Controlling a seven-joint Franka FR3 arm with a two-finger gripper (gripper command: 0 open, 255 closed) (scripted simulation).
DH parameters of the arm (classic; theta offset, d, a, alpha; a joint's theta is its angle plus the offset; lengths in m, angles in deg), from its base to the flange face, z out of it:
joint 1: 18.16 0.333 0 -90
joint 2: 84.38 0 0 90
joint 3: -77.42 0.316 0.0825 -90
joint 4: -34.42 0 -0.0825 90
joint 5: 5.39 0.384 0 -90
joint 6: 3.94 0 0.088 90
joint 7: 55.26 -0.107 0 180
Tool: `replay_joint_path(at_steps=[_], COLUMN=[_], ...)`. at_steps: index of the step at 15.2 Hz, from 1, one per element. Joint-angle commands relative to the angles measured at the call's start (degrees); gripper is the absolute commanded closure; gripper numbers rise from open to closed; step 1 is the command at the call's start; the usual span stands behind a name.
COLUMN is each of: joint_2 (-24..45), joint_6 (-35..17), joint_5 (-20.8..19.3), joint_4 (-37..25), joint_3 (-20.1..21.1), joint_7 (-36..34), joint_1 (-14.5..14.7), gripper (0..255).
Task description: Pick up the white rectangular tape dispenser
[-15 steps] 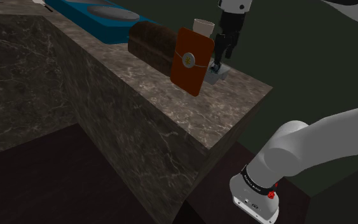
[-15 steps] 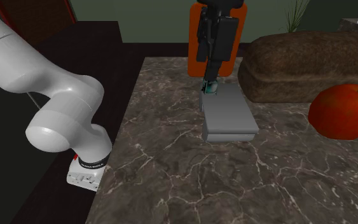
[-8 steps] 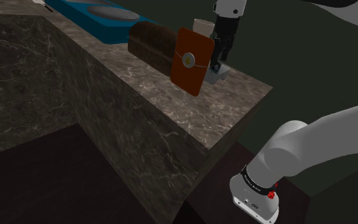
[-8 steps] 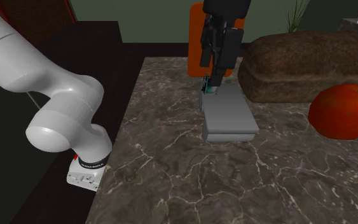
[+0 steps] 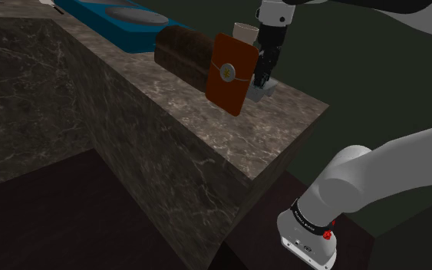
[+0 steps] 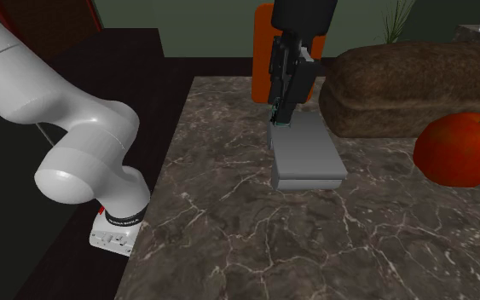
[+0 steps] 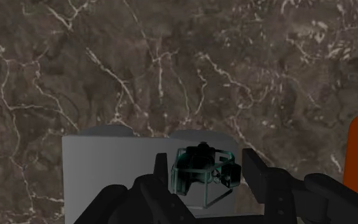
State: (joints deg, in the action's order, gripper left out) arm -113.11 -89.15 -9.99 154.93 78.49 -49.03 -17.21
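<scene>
Two fingers (image 7: 260, 177) apart astride teal spool (image 7: 199, 170), clear from wrist, on tape dispenser (image 7: 107, 172); contact unclear.

We log arm (image 6: 67, 111): glossy white, fat rounded links | lower joint: white block w/ black collar (image 6: 120, 217), tiny white lettering, red dots (image 5: 329, 234) | hand (image 6: 279, 118): all blk, boxy.

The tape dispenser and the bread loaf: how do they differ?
The tape dispenser is plain grey, the bread loaf brown. The dispenser is a low, straight-edged block; the loaf is taller and rounded. The gripper is over the dispenser's end, not the loaf. Both lie on the marbled counter.
</scene>
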Motion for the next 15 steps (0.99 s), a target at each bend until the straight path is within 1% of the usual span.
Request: replay_joint_path(at_steps=[1,5,15], joint_2=[0.01,0.0,2.23], joint_6=[-0.01,-0.12,7.36], joint_5=[0.0,-0.01,-0.07], joint_4=[0.03,0.16,-9.57], joint_3=[0.0,-0.01,0.12], joint_7=[0.0,0.01,0.57], joint_1=[0.0,0.0,-0.09], gripper=[255,255,255])
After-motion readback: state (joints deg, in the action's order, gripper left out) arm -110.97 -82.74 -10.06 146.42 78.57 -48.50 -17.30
